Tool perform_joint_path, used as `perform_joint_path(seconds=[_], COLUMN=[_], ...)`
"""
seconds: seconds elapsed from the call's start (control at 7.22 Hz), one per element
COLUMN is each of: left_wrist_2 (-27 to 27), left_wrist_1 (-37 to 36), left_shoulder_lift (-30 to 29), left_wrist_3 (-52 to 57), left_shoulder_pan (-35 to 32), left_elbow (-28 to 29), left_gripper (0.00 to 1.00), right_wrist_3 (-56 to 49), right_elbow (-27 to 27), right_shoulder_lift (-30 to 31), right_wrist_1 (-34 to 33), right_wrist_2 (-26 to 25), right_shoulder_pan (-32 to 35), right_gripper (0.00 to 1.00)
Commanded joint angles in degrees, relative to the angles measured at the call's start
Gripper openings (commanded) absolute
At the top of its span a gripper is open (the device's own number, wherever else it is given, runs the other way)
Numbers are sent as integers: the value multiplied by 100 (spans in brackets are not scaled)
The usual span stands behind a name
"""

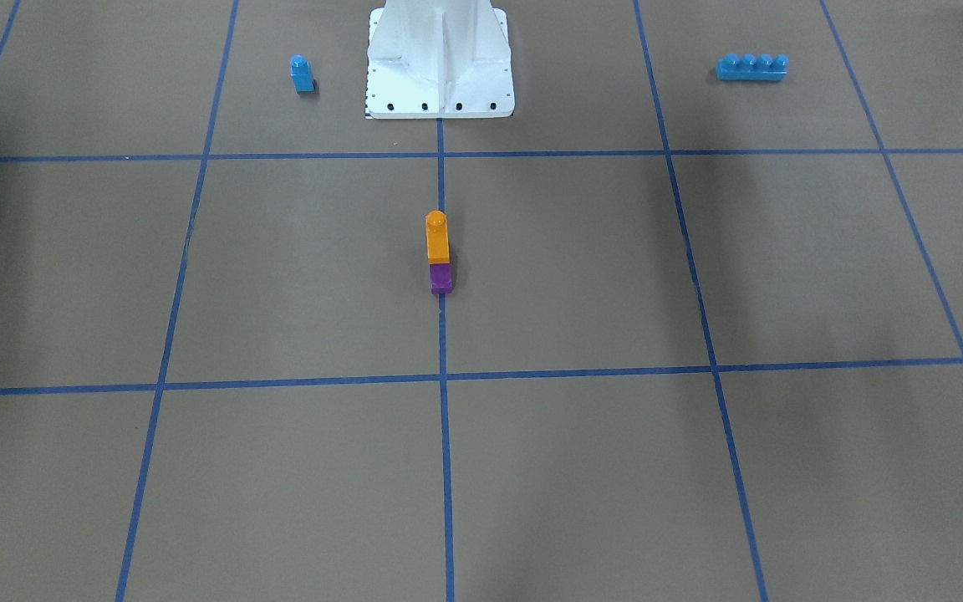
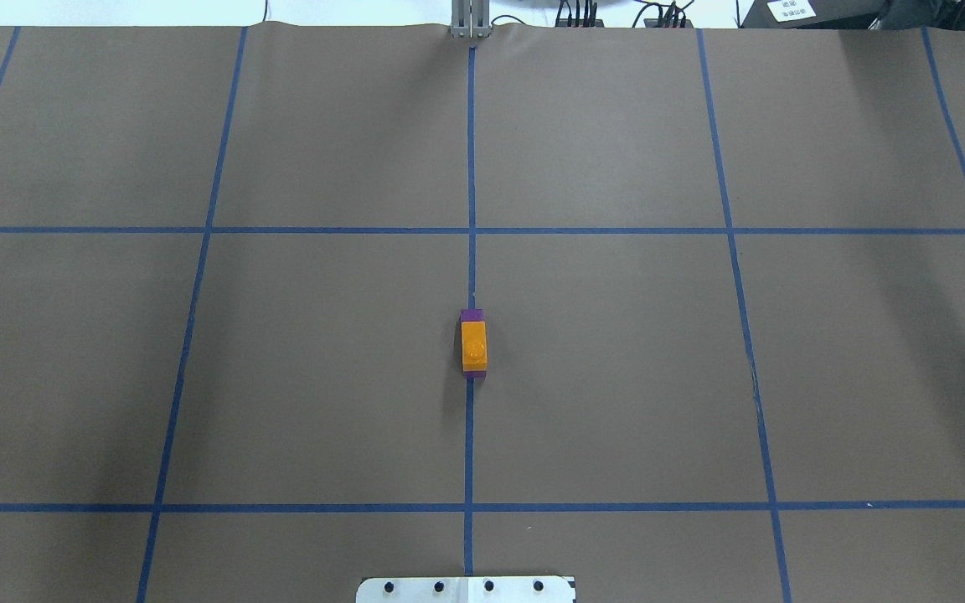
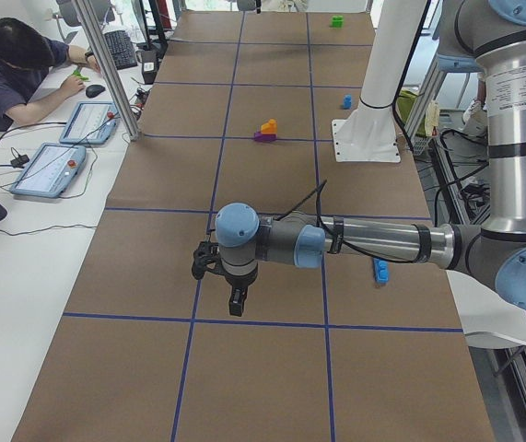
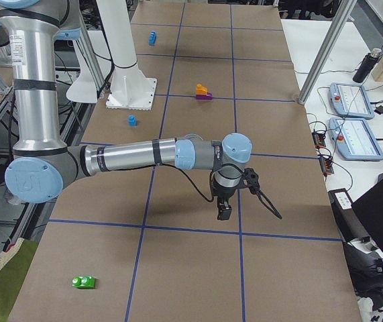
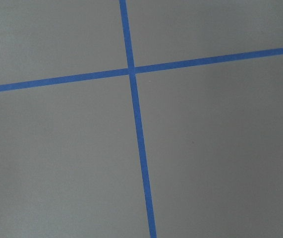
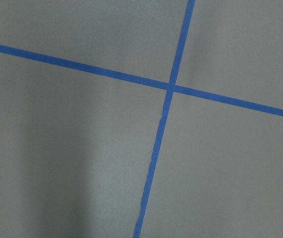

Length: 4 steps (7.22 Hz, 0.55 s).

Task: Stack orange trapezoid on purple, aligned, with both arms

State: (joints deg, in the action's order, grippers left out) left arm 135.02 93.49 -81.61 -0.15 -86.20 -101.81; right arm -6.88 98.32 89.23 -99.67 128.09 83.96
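Observation:
The orange trapezoid (image 1: 437, 238) sits on top of the purple block (image 1: 440, 278) on the centre tape line, stud up. From overhead the orange trapezoid (image 2: 474, 345) covers most of the purple block (image 2: 472, 315), with purple showing at both ends. Neither gripper touches the stack. My left gripper (image 3: 234, 302) shows only in the exterior left view, far from the stack (image 3: 266, 131), above the paper. My right gripper (image 4: 223, 210) shows in the exterior right view and at the very top edge of the exterior left view, also far from the stack (image 4: 202, 92). I cannot tell whether either is open or shut. Both wrist views show only paper and tape.
A small blue single-stud block (image 1: 302, 73) and a long blue brick (image 1: 751, 67) lie either side of the white robot base (image 1: 440, 58). A green brick (image 4: 83, 282) lies at the table's end on my right. An operator (image 3: 23, 74) sits at a side desk.

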Motion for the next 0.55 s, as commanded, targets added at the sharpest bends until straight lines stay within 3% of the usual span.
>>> perform_joint_path(seconds=[0.0, 0.42], left_wrist_2=[-63, -178], left_wrist_1=[20, 28], left_shoulder_lift=[22, -13], left_wrist_3=[-2, 7], left_shoulder_pan=[-11, -2], left_elbow=[-32, -49], left_gripper=[100, 100], right_wrist_3=[11, 29], right_elbow=[-6, 3], right_shoulder_lift=[24, 147], right_wrist_1=[0, 0], right_wrist_2=[5, -21], right_shoulder_pan=[7, 234], right_gripper=[100, 100])
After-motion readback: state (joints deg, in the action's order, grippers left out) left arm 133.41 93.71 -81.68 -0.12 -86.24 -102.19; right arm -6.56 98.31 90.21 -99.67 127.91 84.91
